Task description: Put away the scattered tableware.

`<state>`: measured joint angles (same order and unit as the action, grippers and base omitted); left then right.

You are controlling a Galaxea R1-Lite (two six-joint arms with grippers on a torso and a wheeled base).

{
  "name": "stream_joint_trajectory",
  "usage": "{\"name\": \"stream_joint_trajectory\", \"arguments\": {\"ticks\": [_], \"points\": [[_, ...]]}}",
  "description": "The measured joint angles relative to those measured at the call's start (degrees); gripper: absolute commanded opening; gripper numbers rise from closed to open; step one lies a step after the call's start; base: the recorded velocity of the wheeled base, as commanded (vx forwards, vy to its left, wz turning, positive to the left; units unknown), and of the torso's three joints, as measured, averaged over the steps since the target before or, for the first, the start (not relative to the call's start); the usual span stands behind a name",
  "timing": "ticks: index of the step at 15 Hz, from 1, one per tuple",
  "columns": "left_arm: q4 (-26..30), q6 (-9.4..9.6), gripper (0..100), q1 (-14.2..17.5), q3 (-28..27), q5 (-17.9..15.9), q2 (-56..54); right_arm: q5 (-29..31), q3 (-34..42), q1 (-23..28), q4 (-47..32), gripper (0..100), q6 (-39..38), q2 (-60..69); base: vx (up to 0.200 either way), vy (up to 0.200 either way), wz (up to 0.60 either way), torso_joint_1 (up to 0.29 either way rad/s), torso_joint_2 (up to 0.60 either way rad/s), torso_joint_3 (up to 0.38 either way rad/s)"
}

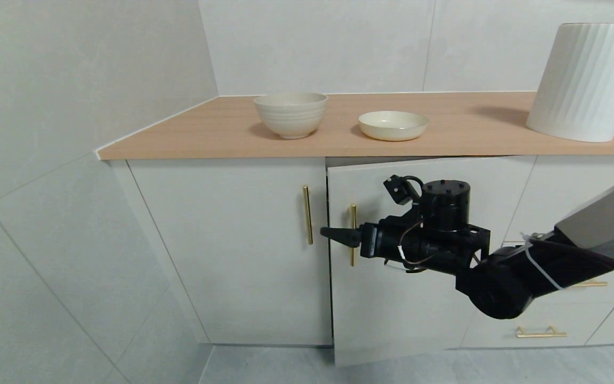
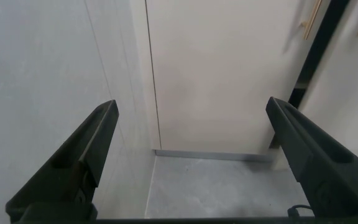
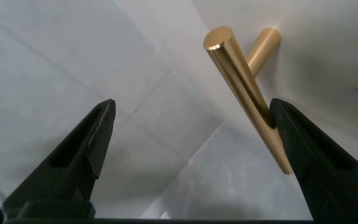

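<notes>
A deep cream bowl [image 1: 291, 114] and a shallow cream dish [image 1: 393, 125] stand side by side on the wooden countertop [image 1: 190, 133]. Below them, the right cabinet door [image 1: 392, 298] is slightly ajar. My right gripper [image 1: 336, 234] is at this door's gold handle [image 1: 353, 234]. In the right wrist view the gripper [image 3: 191, 109] is open, and the gold handle [image 3: 247, 93] lies between the jaws, close against one finger [image 3: 309, 168]. My left gripper [image 2: 191, 112] is open and holds nothing, low down and facing the cabinet's foot and the floor.
The left cabinet door [image 1: 232, 250] is closed and has its own gold handle [image 1: 307, 215]. A tall white ribbed container [image 1: 587, 80] stands on the counter at the right. Drawers with gold pulls [image 1: 540, 333] sit lower right. A tiled wall closes the left side.
</notes>
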<state>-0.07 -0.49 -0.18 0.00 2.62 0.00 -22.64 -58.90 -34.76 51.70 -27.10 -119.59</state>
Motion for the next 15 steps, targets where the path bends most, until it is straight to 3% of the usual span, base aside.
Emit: {"name": "stream_joint_trajectory", "arguments": {"ticks": [5, 10, 15], "points": [[0.00, 0.00, 100, -0.02, 0.00, 0.00, 0.00, -3.79, 13.57, -1.46, 6.75, 100, 0.06, 7.88, 0.000, 0.000, 0.00, 0.000, 0.00, 0.000], [0.00, -0.02, 100, 0.02, 0.00, 0.00, 0.00, -11.76, 23.24, -2.15, 7.47, 100, 0.28, 15.52, 0.000, 0.000, 0.00, 0.000, 0.00, 0.000], [0.00, -0.02, 100, -0.04, 0.00, 0.00, 0.00, -13.02, 31.23, -2.32, 7.89, 100, 2.08, 21.22, 0.000, 0.000, 0.00, 0.000, 0.00, 0.000]]}}
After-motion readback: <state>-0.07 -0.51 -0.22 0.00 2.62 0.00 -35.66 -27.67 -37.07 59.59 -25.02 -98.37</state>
